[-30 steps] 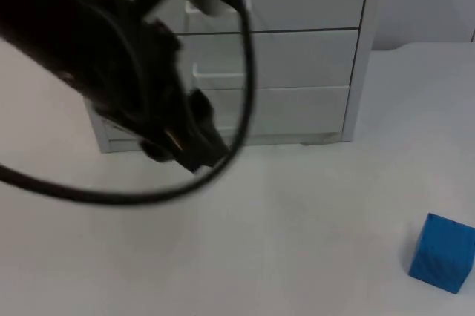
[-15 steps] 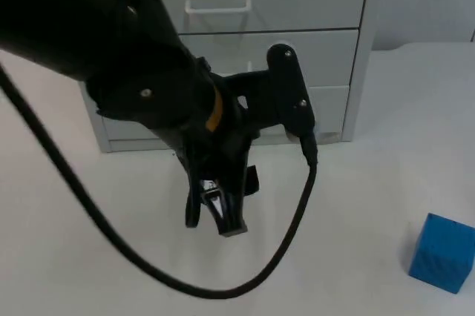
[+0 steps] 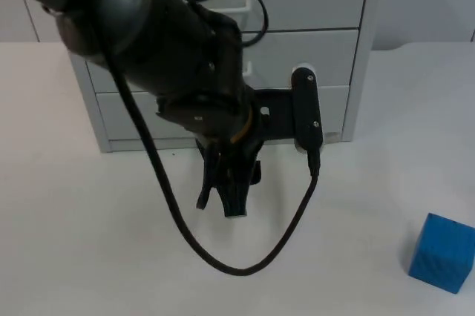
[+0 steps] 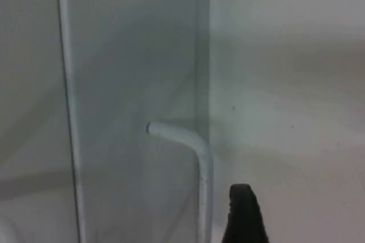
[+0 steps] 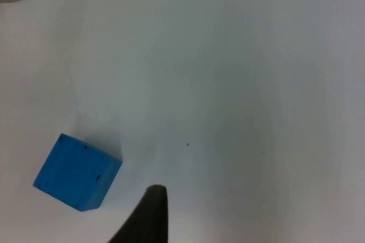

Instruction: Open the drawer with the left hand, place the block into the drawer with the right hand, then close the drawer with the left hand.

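The left gripper (image 3: 220, 207) hung low over the tabletop (image 3: 89, 242), just in front of the drawer unit (image 3: 326, 49), fingers apart and holding nothing. The drawers looked shut, the bottom handle (image 4: 197, 163) close by in the left wrist view. The blue block (image 3: 441, 252) sat well apart. I couldn't tell the right gripper's finger state. Risk: fingers could slip beside the thin handle, missing the hook.

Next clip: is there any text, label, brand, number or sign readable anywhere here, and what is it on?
None can be read.
Drawer unit: plain grey fronts with white handles, no label.
Block: plain blue faces, only tiny dark specks, no lettering.
Left gripper and its arm: no legible marking.
Table: bare white.
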`<state>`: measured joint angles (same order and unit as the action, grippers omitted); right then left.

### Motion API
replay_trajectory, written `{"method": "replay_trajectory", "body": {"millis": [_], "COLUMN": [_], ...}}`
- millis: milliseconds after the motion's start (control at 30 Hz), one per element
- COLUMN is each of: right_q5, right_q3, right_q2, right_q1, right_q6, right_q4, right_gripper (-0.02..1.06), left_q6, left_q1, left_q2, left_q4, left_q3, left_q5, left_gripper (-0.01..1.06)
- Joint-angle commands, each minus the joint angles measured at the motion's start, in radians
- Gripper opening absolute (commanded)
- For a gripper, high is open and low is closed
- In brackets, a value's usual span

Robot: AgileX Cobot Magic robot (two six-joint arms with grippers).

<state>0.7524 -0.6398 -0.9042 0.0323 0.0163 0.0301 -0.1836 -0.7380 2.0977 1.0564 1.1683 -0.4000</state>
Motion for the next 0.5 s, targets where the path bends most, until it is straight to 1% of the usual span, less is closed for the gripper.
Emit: {"method": "replay_trajectory", "body": {"millis": [0,33,100,167,267,467], "right_q5": [-0.009,-0.009,-0.009,-0.014,-0.018,-0.018], "right_q3": [-0.005,-0.005,-0.005,-0.005,-0.005,-0.005], "right_q2": [0.001,0.001,0.001,0.001,0.001,0.001], "right_q1": [0.003,0.003,0.003,0.003,0.003,0.003], "right_q6": [-0.002,-0.002,-0.002,-0.002,-0.002,-0.002], "right_q4": [-0.002,-0.002,-0.002,-0.002,-0.002,-0.001], "right_gripper": [1.05,1.05,1.05,1.05,1.05,1.05], "left_q6": [-0.125,-0.125,-0.188,-0.236,-0.260,-0.285], "left_q1": [-0.005,-0.005,-0.005,-0.005,-0.005,-0.005], "left_q2": [0.021,0.021,0.041,0.061,0.084,0.142], "left_q4": [0.145,0.145,0.248,0.322,0.358,0.340], "left_q3": [0.020,0.020,0.024,0.026,0.040,0.094], "left_q5": [-0.025,-0.025,-0.027,-0.042,-0.062,-0.084], "left_gripper": [0.54,0.54,0.54,0.54,0.54,0.54]}}
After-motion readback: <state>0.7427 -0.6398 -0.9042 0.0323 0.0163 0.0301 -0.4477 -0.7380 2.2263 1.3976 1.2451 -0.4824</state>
